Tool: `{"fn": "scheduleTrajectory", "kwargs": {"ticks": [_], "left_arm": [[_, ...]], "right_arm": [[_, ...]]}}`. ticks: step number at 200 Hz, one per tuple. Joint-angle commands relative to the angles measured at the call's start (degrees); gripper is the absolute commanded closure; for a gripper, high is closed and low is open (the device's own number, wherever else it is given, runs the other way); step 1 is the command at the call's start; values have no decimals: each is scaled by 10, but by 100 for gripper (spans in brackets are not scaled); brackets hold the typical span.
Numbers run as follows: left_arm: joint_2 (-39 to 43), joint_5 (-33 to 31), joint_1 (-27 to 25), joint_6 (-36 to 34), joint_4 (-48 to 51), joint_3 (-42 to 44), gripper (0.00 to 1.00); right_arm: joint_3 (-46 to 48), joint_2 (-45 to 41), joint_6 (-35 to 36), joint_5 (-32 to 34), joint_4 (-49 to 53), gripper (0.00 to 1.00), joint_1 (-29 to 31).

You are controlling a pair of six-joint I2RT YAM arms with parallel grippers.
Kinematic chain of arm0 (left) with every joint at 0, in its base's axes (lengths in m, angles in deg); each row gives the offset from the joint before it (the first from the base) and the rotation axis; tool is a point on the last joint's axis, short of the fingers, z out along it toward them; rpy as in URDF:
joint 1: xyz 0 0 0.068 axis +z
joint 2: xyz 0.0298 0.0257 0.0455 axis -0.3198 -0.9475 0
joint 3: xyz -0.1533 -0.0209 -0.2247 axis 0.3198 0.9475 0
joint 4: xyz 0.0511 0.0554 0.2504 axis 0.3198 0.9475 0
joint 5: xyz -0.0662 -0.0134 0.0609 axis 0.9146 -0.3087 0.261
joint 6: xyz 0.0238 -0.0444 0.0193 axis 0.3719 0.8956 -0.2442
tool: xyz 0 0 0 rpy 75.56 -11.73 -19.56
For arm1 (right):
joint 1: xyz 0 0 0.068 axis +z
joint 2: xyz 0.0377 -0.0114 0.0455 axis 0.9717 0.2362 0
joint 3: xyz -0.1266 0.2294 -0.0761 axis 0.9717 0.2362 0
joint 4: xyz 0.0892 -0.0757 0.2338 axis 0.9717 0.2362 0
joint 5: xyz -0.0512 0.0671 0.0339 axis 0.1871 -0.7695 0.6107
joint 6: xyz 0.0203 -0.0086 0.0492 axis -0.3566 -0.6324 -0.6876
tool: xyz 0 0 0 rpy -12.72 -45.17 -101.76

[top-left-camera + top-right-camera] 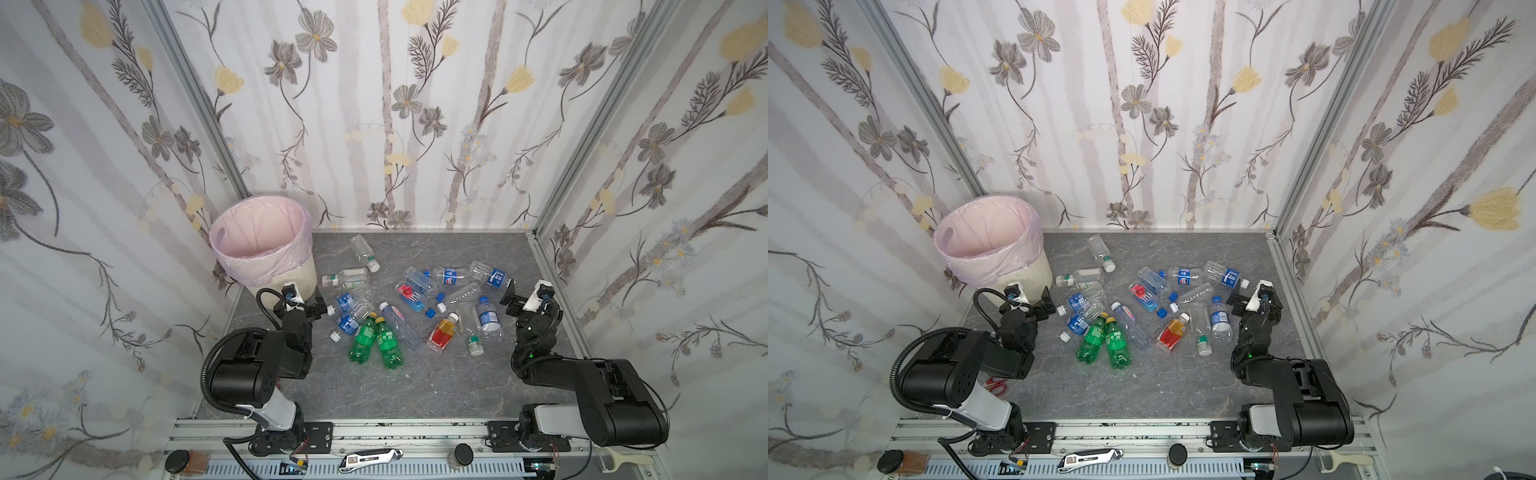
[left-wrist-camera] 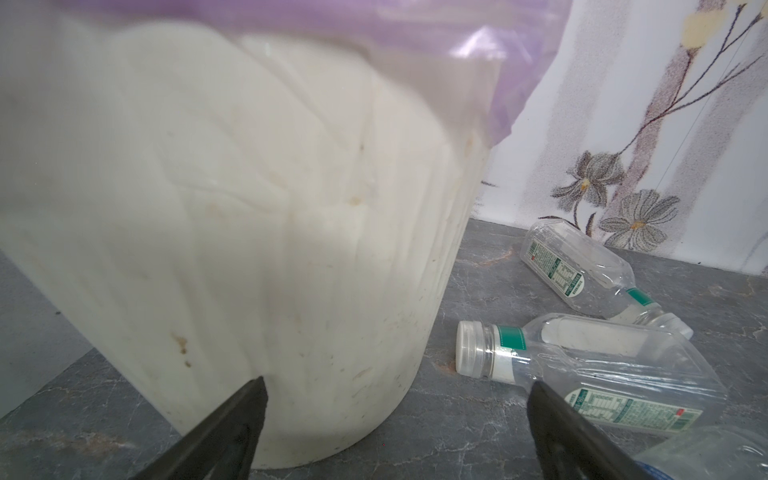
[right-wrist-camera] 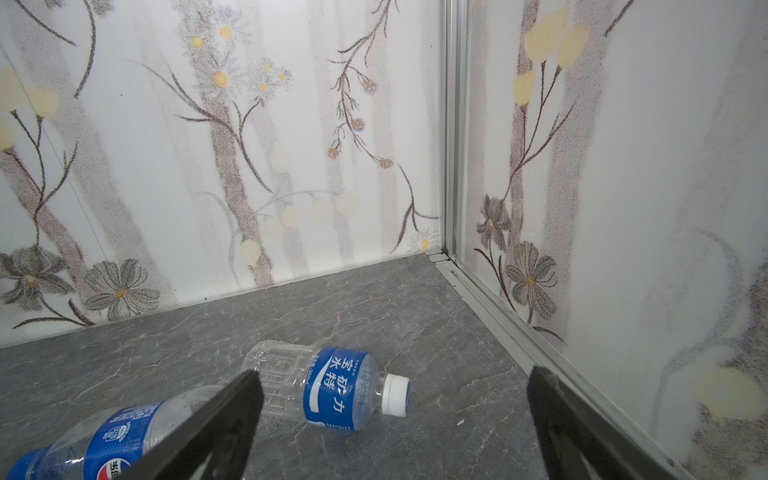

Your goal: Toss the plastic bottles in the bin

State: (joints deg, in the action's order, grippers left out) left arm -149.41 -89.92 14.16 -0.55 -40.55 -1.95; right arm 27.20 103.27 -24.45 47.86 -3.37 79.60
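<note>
The left end effector [image 2: 397,384] is released, its fingers spread wide with nothing between them. The bin [image 2: 249,228] stands right in front of it, so near that its cream wall blurs; the fingertips may be just short of it, though the view is too soft to be sure. The pink bag [image 1: 257,232] drapes over the bin's rim. Ahead and toward the desk's [image 1: 374,386] middle from this end effector lie two clear green-banded bottles [image 2: 602,374], both on their sides, the nearer one's white cap pointing at the bin.

The right end effector [image 3: 395,372] is also released and empty. A blue-labelled bottle [image 3: 332,386] lies on its side just ahead of it, and a second one [image 3: 104,436] lies beside its inner finger.

The other bottles [image 1: 411,297] are scattered flat between the two end effectors, the green pair [image 1: 388,343] nearer the left one, an orange one [image 1: 442,332] nearer the right.
</note>
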Motion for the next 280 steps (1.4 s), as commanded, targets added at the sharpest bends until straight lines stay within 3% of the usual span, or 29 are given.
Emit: {"fn": "scheduleTrajectory", "kwargs": {"ticks": [1, 95, 159, 184, 247, 264, 280], "left_arm": [[0, -1, 1, -4, -26, 1, 0], [0, 0, 9, 7, -25, 0, 0], [81, -16, -16, -25, -20, 31, 0], [130, -54, -46, -46, -9, 44, 0], [250, -179, -154, -70, 108, 40, 0], [280, -177, -177, -62, 183, 5, 0], [304, -169, -185, -28, 313, -57, 0]], "right_arm": [[-3, -1, 0, -6, 0, 0, 0], [-12, -17, -2, -1, 29, 0, 2], [-3, -33, 8, -8, 20, 0, 5], [-33, -89, -4, 22, 134, 0, 7], [-59, -124, -5, 60, 187, 0, 14], [-85, -146, -23, 53, 227, 0, 16], [-129, -166, -29, 42, 298, 0, 28]]}}
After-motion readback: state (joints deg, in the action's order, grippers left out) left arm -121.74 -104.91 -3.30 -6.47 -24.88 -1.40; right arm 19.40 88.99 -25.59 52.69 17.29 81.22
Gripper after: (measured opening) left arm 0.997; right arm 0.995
